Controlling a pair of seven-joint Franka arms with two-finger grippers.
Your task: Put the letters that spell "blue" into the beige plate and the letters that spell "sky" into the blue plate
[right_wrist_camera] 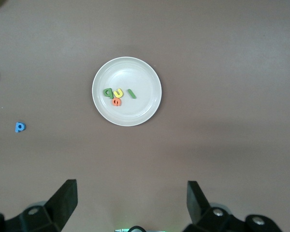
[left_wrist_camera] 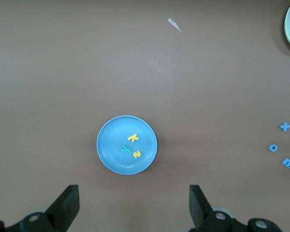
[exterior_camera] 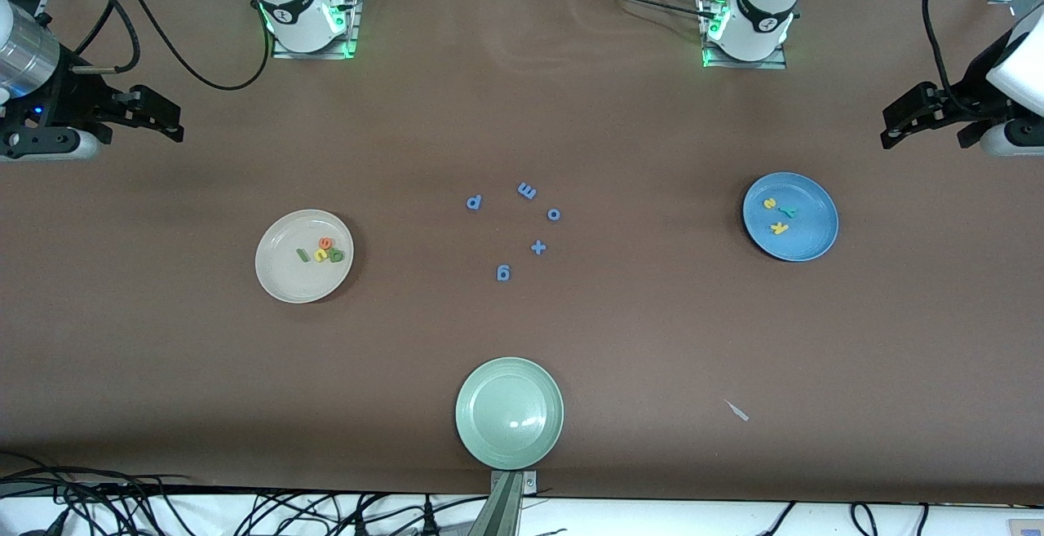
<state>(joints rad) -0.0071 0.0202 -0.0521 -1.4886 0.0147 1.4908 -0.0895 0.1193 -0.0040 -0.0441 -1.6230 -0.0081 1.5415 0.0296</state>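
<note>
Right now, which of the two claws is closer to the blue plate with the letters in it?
The left gripper. It hangs open up by the blue plate at the left arm's end of the table. The right gripper, also open, hangs at the right arm's end, by the beige plate.

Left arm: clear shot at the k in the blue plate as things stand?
Probably yes. The left gripper hangs open near the blue plate; the yellow k lies flat and uncovered, though the teal y sits close beside it.

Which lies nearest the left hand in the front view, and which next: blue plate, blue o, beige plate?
1. Blue plate, at the left arm's end, closest to the left hand.
2. Blue o, mid-table.
3. Beige plate, at the right arm's end.
</note>
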